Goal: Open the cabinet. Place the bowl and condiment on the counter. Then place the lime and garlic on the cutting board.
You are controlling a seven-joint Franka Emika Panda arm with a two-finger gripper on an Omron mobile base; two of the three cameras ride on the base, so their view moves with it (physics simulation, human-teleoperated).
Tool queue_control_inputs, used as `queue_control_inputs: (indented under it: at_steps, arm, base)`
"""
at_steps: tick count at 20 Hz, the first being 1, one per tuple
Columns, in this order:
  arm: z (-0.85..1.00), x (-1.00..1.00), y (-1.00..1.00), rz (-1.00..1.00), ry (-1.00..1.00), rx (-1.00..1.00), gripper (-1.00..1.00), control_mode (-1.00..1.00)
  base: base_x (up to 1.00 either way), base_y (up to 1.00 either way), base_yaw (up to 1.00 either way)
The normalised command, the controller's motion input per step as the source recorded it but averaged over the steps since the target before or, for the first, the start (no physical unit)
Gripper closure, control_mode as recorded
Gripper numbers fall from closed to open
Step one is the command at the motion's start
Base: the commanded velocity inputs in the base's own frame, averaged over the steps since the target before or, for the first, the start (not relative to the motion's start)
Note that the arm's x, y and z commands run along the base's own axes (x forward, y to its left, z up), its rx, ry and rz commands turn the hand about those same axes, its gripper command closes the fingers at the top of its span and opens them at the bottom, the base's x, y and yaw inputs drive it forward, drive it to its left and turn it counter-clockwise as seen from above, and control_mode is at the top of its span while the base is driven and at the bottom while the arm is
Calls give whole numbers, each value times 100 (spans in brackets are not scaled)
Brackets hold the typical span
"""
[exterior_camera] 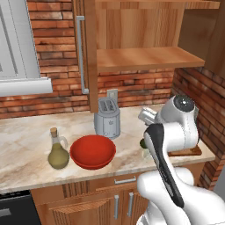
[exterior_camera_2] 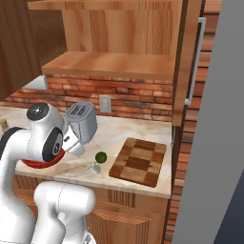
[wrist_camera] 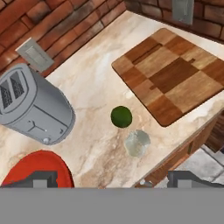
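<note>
**Lime & garlic next – both loose on desk, board bare**

Gripper [wrist_camera: 112, 183] hanging above desk [wrist_camera: 94, 87] edge, tips wide apart, nothing btwn them. Nearest below: garlic [wrist_camera: 137, 142], pale bulb, close to front edge. Just beyond, lime [wrist_camera: 121, 117], apart from garlic, short of cutting board [wrist_camera: 173, 78]. Bowl [exterior_camera: 92, 151] & condiment [exterior_camera: 58, 150] already down on desk, side by side; toaster [exterior_camera: 107, 117] behind. Cabinet [exterior_camera: 145, 39] open, shelves bare.

Handling, est.: lime small, round, smooth – prob rolls if nudged; pinch across widest part from above. Garlic light, lumpy, papery – grip across bulb body, gently.
</note>
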Motion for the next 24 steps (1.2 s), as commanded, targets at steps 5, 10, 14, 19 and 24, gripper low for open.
queue_control_inputs:
  at_steps: [5,10,14,19,24]
  arm:
    - [0,-8,-2,14,32,-1,-100,-100]
    - [4,-12,0,8,28,0,-100,-100]
    - [0,-28,0,4,4,0,-100,-100]
    - [-15,-41,-6,3,-5,0,-100,-100]
    - [-20,-32,-10,1,-9,0,-100,-100]
  base:
    - [0,0,0]
    - [0,0,0]
    - [0,0,0]
    - [0,0,0]
    - [0,0,0]
